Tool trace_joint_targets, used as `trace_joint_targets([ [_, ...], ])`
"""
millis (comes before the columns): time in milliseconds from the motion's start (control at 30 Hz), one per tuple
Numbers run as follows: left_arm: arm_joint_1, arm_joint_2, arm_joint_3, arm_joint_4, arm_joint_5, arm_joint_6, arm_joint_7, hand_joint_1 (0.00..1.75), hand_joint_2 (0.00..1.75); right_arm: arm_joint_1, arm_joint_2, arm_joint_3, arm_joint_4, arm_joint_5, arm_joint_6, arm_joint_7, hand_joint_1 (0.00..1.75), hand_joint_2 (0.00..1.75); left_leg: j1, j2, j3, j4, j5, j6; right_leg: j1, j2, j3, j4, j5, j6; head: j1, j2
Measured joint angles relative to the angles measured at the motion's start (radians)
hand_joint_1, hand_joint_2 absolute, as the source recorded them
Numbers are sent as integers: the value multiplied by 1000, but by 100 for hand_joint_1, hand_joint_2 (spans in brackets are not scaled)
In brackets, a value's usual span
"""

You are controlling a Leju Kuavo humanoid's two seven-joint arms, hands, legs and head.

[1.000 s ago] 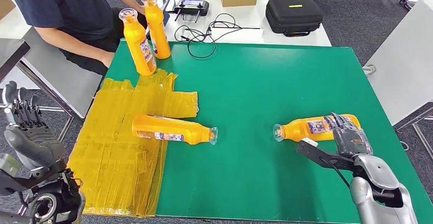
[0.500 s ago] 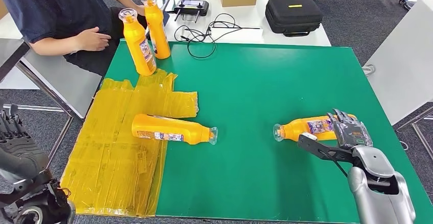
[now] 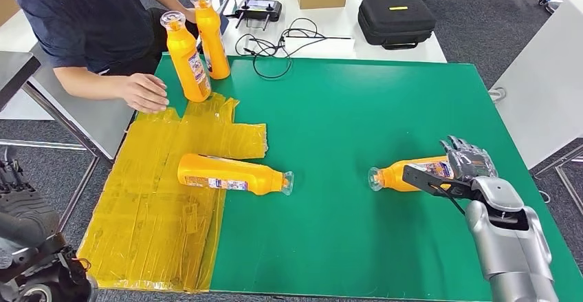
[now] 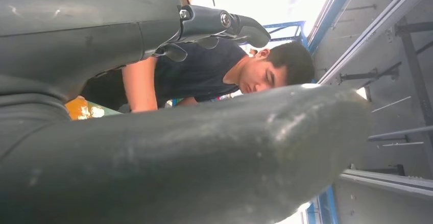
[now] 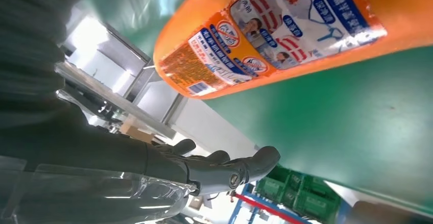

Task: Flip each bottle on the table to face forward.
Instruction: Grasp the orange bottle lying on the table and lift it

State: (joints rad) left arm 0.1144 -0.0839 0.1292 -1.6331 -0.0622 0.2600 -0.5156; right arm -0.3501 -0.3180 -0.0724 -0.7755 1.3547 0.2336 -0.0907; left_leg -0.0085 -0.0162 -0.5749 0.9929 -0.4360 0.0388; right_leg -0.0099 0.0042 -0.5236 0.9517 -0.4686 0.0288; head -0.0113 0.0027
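The right hand [image 3: 469, 164] reaches out low over the green table [image 3: 357, 109], its silver forearm rising from the near right corner, and its fingers [image 3: 459, 152] lie spread over the base end of a lying orange bottle [image 3: 405, 175]. In the right wrist view the fingers [image 5: 224, 169] are apart and stretched out beside the labelled body of that bottle [image 5: 286, 35], with green table between them, so the hand grips nothing. The bottle's clear cap points away from the fingers toward the middle of the table. The left hand [image 3: 17, 202] hangs low off the near left edge of the table, well apart from every bottle; in the left wrist view its thumb [image 4: 178, 157] and fingers [image 4: 224, 25] stand apart with nothing between them. Four orange bottles are in sight: the one under the right fingers, a second lying bottle [image 3: 230, 174] well to the left of them, partly on a yellow sheet [image 3: 165, 199], and two upright bottles [image 3: 185, 58] touching each other at the far left corner. A person's hand [image 3: 144, 92] rests flat just beside the upright pair.
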Motion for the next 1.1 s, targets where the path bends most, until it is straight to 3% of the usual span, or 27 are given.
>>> trace_joint_targets([
  [767, 1, 0, 2, 1, 4, -8, -6, 0, 0, -53, -29, 36, 126, -3, -4, -16, 0, 175, 0, 0, 0, 0, 0, 0, 0, 0, 0, 0, 0, 0, 0, 0],
  [867, -19, 0, 0, 15, 16, -26, -25, 0, 0, -66, -64, 46, 168, -26, -1, -51, 0, 175, 0, -4, 1, 1, 0, 1, -1, -4, -2, -1, 0, 0, 0, 0],
  [1100, -123, 12, -28, 146, 63, -19, -84, 0, 0, -24, -205, 64, 262, -119, -12, -174, 0, 175, -2, -10, -2, 1, 2, 3, -1, -11, 1, -1, 0, 1, 0, 0],
])
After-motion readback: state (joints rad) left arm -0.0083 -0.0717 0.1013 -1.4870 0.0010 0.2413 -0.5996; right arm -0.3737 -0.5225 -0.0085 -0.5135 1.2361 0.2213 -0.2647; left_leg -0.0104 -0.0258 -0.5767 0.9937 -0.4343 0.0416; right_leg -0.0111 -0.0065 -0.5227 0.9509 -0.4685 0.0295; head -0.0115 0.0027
